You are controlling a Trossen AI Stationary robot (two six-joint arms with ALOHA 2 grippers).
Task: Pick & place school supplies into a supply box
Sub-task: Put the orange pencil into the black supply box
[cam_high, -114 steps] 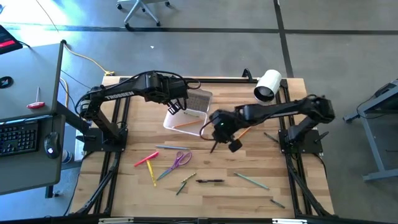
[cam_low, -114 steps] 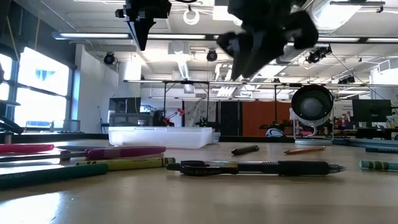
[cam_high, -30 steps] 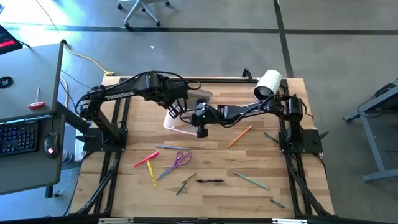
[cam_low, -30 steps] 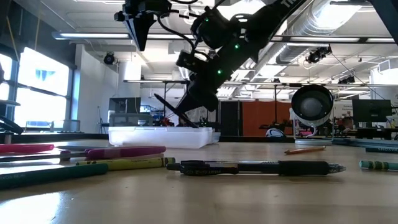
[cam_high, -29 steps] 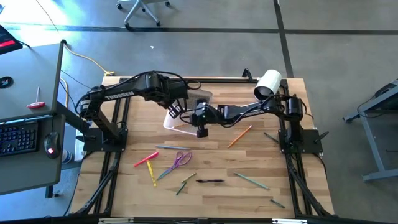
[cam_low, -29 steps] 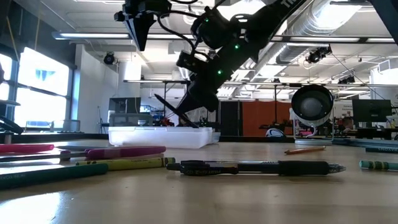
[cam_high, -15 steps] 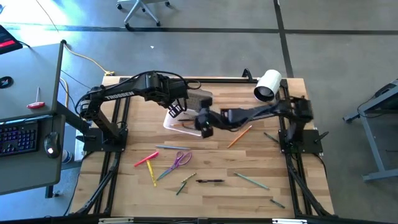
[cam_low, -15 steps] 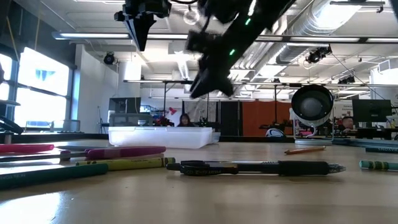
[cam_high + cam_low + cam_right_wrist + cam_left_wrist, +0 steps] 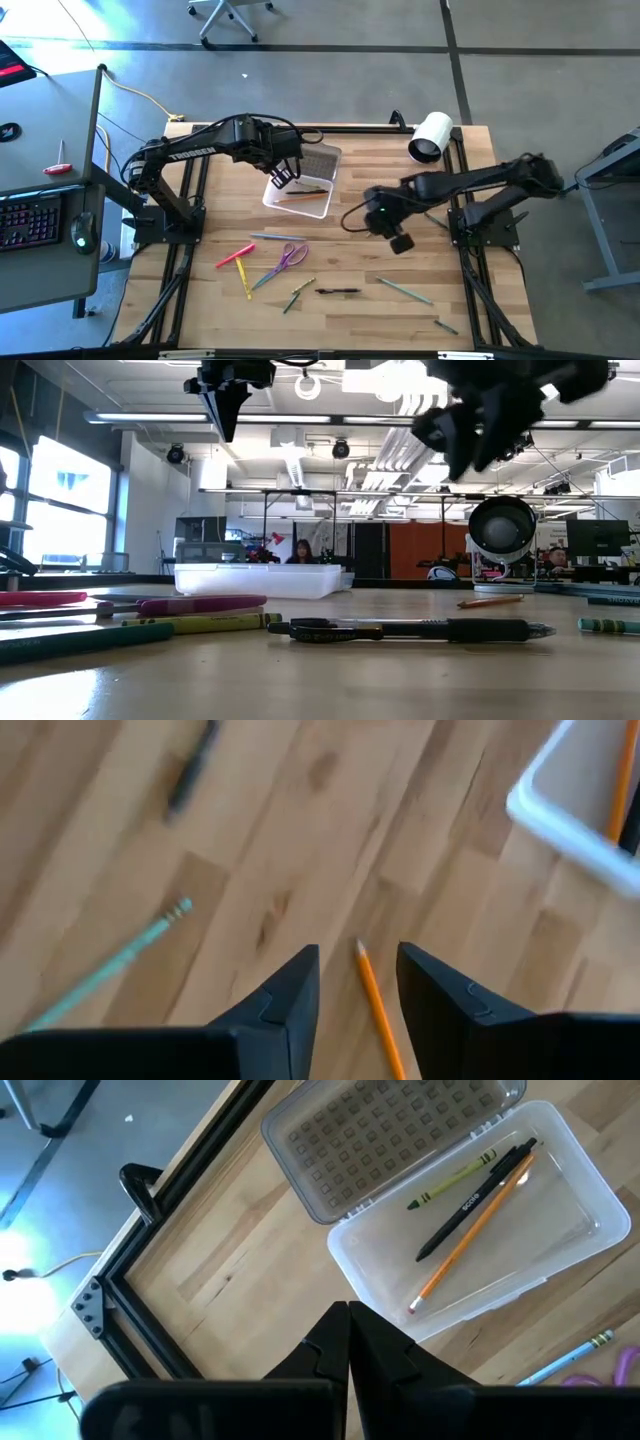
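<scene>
The right hand (image 9: 388,226) is hovering empty above the surface (image 9: 400,300), its fingers (image 9: 290,995) spread apart, just right of the box (image 9: 298,192). An orange pencil (image 9: 378,1005) is lying directly below the gap between those fingers; in the high view its long axis is running from about 1 o'clock to 7 o'clock, mostly hidden under the hand. In my judgement this pencil is the next pick, and the right arm is clearly the nearer one. The left hand (image 9: 283,176) is hanging over the box's 9 o'clock edge with its fingers (image 9: 330,1355) pressed together and nothing between them. The box is sitting open toward 12 o'clock on the surface, lid (image 9: 390,1135) folded back, holding a black pen (image 9: 470,1205), an orange pencil and a green crayon (image 9: 450,1180). Remaining supplies are lying toward 6 o'clock: purple scissors (image 9: 292,256), a pink marker (image 9: 235,255), a black pen (image 9: 338,291) and a green pencil (image 9: 405,290). A white roll (image 9: 431,137) is resting at the 1 o'clock corner. Beyond the surface, a large workshop room with ceiling lights is showing, and a person (image 9: 301,552) is visible far behind the box.
</scene>
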